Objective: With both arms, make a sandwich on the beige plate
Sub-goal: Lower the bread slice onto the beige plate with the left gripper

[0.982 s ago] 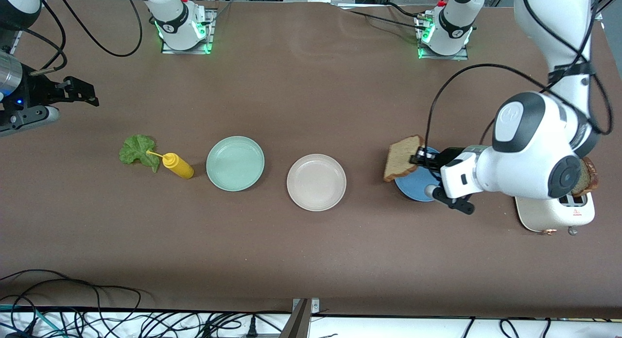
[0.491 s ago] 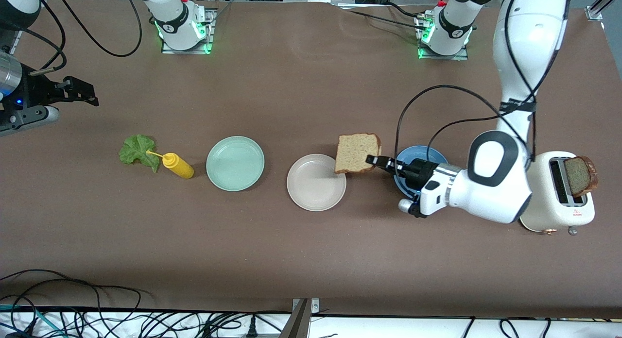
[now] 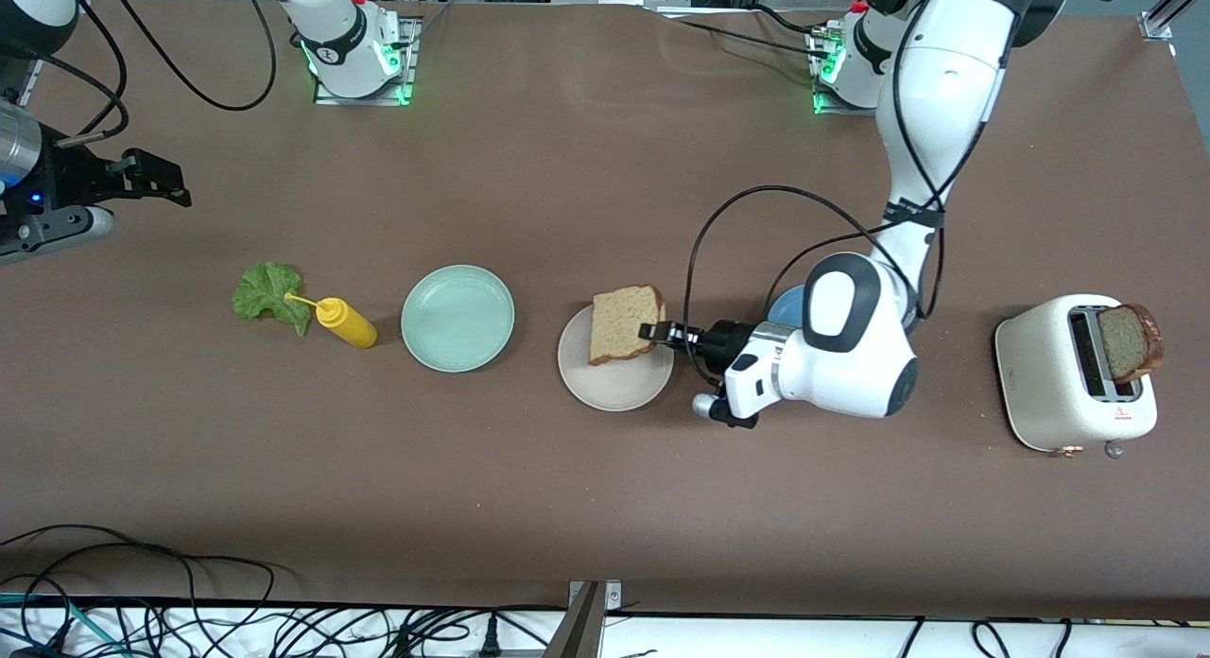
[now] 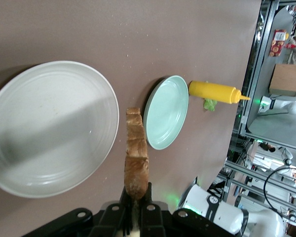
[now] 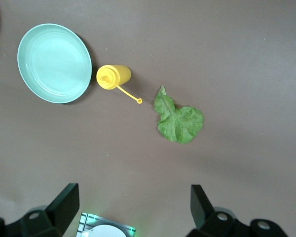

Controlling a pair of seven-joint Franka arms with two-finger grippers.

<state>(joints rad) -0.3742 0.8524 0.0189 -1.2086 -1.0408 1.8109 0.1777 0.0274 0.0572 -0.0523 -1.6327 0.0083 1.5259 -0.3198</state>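
Over the beige plate (image 3: 614,374), near the middle of the table (image 3: 605,507), the left gripper (image 3: 652,334) holds a bread slice (image 3: 624,322) pinched by one edge, up in the air above the half of the plate toward the robots' edge of the table. From the left wrist view the slice shows edge-on, held in the air, with the plate bare beneath it. So the first slice looks close to being set down, but nothing is on the plate yet.

The second bread slice (image 3: 1130,341) sticks out of the toaster (image 3: 1049,384) at the left arm's end of the table. The lettuce leaf (image 3: 269,294) lies flat near the right arm's end, with the yellow bottle (image 3: 345,322) just beside it and the green plate (image 3: 458,318) between bottle and beige plate. A blue plate (image 3: 785,306) peeks out from under the left arm.

The right gripper (image 3: 156,181) waits with its fingers spread wide, up over the right arm's end of the table, holding nothing.

By my reckoning the job is barely begun: laying this slice, the lettuce and the toaster slice are all left.
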